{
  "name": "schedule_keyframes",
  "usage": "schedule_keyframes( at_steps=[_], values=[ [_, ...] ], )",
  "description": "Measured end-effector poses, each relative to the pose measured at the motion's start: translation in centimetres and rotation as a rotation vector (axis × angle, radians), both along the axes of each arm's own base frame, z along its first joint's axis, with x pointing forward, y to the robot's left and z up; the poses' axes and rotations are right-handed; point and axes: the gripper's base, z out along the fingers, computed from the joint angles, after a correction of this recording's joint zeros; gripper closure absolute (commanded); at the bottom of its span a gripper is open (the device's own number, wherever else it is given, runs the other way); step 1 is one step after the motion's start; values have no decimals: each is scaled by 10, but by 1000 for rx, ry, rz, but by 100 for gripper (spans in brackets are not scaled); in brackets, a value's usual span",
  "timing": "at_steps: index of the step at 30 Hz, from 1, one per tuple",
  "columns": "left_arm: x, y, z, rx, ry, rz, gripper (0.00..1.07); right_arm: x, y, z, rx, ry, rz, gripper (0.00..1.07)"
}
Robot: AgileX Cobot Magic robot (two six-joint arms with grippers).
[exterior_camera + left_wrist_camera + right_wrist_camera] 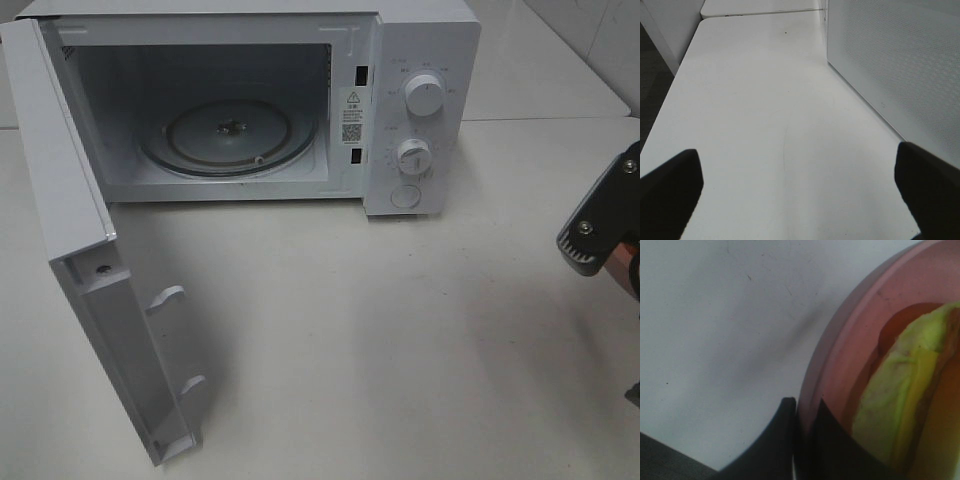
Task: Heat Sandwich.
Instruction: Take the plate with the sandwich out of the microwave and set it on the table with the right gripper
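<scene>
The white countertop microwave oven [250, 100] is standing with its hinged door [80, 250] swung wide, exposing the round glass turntable [228, 135] inside, and that cavity is lying well away from the right gripper [805, 440], across the pale table [350, 330] toward the microwave's door side. The right gripper is pinching the rim of the round pink plate [850, 340], its dark jaws closed with one finger on each side of the edge. The sandwich [905, 395], showing pale bread with yellow-green filling, is resting on that plate just beyond the gripped rim; its long axis cannot be told from so close a view. In the high view only the black wrist hardware of the right arm [600, 225] is showing, on the control-knob side of the microwave and clear of it, so this arm is judged the one to carry the plate sideways into the opening. The left gripper [800, 185] is hanging with its jaws spread wide and holding nothing, low over the table beside the microwave's perforated side wall [900, 65].
</scene>
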Motion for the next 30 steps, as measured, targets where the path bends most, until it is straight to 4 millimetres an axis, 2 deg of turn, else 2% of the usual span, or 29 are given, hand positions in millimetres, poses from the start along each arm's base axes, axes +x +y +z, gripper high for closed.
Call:
schedule_keyframes(
  at_steps=[11, 15, 30],
  values=[
    [0, 0, 0, 0, 0, 0, 5, 8, 5, -12, -27, 45, -81, 107],
    [0, 0, 0, 0, 0, 0, 5, 22, 14, -10, -24, 18, -130, 107],
    [0, 0, 0, 0, 0, 0, 5, 50, 28, -11, -43, -14, -179, 106]
  ],
)
